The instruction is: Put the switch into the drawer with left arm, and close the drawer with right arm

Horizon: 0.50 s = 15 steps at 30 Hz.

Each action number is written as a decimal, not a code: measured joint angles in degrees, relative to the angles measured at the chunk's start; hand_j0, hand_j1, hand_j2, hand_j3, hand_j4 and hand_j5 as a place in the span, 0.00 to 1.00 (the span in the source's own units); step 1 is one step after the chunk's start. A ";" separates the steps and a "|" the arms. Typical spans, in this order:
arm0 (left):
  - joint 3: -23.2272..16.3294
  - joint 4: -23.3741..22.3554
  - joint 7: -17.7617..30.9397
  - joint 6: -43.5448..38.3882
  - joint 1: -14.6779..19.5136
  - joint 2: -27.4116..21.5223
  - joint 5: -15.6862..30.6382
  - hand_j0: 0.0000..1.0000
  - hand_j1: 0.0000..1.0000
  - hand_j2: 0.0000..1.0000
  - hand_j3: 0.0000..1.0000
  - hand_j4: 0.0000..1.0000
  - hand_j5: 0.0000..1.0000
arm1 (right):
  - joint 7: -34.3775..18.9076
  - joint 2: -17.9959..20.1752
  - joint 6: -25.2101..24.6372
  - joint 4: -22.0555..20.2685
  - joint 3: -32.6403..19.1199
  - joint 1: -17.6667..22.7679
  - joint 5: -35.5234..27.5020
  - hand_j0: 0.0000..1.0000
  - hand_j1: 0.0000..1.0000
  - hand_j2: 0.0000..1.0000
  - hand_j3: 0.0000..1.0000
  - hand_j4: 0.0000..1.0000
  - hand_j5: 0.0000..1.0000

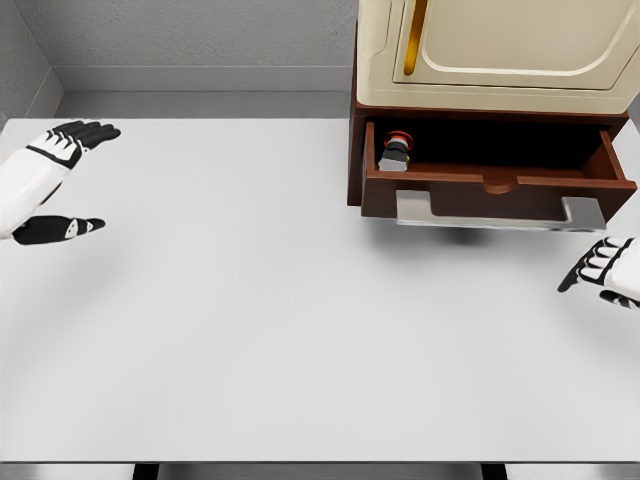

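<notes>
A big white table [250, 300] fills most of the head view, and a gray wall runs along its far edge. At the back right of the table stands a dark brown cabinet [356, 150] with a cream-colored box [385, 60] sitting on top of it. The box has a rounded door panel with a thin gold strip down its left side. The cabinet's drawer [470, 190] is pulled out toward the robot, so its inside shows. A long silver handle [500, 212] runs across the drawer's front, low down. The switch [395, 152] sits inside the drawer, in the far left corner (it is small, with a red button on top, a black middle and a gray base). It stands upright, close to the drawer's left wall. Nothing is touching it. The left hand [60, 150] is far away at the left edge of the table, well apart from the cabinet. Its black fingers are spread and straight, and its thumb points off to the right below them. It holds nothing. The right hand [605, 268] shows at the right edge, just below and to the right of the silver handle, near it but not touching. Its fingers are loosely spread too, pointing left, and they hold nothing.
</notes>
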State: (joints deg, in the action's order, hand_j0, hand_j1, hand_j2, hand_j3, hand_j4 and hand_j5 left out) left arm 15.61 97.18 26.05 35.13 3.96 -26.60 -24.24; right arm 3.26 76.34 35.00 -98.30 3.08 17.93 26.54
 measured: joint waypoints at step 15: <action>-0.23 0.46 0.44 0.01 0.18 0.26 -0.10 1.00 1.00 1.00 1.00 1.00 1.00 | -1.41 -2.92 -0.02 -0.23 -2.35 -2.71 4.25 0.65 0.65 0.65 0.65 0.65 0.65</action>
State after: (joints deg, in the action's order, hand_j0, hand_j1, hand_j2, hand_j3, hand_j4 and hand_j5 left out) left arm 15.39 97.64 26.49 35.14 4.13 -26.34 -24.33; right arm 1.85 73.42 34.97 -98.54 0.73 15.22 30.79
